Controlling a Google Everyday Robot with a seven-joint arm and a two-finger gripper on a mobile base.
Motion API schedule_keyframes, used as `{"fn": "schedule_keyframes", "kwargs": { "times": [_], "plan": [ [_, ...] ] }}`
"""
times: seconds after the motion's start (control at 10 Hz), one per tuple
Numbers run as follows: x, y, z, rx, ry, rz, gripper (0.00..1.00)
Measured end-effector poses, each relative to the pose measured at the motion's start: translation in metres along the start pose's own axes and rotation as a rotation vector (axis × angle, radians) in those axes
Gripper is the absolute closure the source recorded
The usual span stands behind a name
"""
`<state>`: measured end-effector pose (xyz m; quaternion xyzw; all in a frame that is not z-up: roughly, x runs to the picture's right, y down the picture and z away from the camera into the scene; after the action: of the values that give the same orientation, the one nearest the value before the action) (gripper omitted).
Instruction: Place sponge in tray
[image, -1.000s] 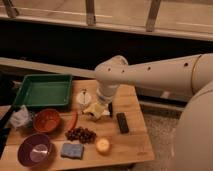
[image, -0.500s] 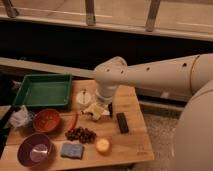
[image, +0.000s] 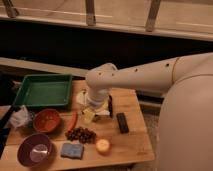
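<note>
A dark room with a railing behind; a wooden counter (image: 134, 142) carries the items. The claw (image: 95, 111) hangs over the counter's middle, jaws apart, with nothing visibly gripped. The sponge (image: 72, 150) lies flat at the near edge, nearer the camera than the claw and slightly toward the picture's left, long axis along that edge. A dark berry cluster (image: 81, 134) sits between them. A purple bowl (image: 35, 149) and a candle (image: 103, 145) flank the sponge closely. The tray (image: 26, 104) occupies the far left corner, with open room inside.
</note>
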<state>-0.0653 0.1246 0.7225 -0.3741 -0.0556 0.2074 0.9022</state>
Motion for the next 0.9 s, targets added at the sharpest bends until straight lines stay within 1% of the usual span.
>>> {"fn": "schedule_keyframes", "kwargs": {
  "times": [0.1,0.2,0.4,0.5,0.6,0.7,0.8,0.9],
  "plan": [
    [-0.005,0.008,0.004,-0.024,-0.011,-0.035,0.25],
    [-0.011,0.017,0.011,-0.060,-0.025,-0.083,0.25],
    [-0.019,0.029,0.022,-0.112,-0.033,-0.132,0.25],
    [-0.023,0.040,0.030,-0.148,-0.039,-0.161,0.25],
    [-0.027,0.051,0.037,-0.176,-0.036,-0.189,0.25],
    [-0.033,0.064,0.043,-0.215,-0.033,-0.234,0.25],
    [-0.035,0.069,0.045,-0.231,-0.033,-0.253,0.25],
    [-0.034,0.069,0.045,-0.232,-0.032,-0.253,0.25]
  ]
}}
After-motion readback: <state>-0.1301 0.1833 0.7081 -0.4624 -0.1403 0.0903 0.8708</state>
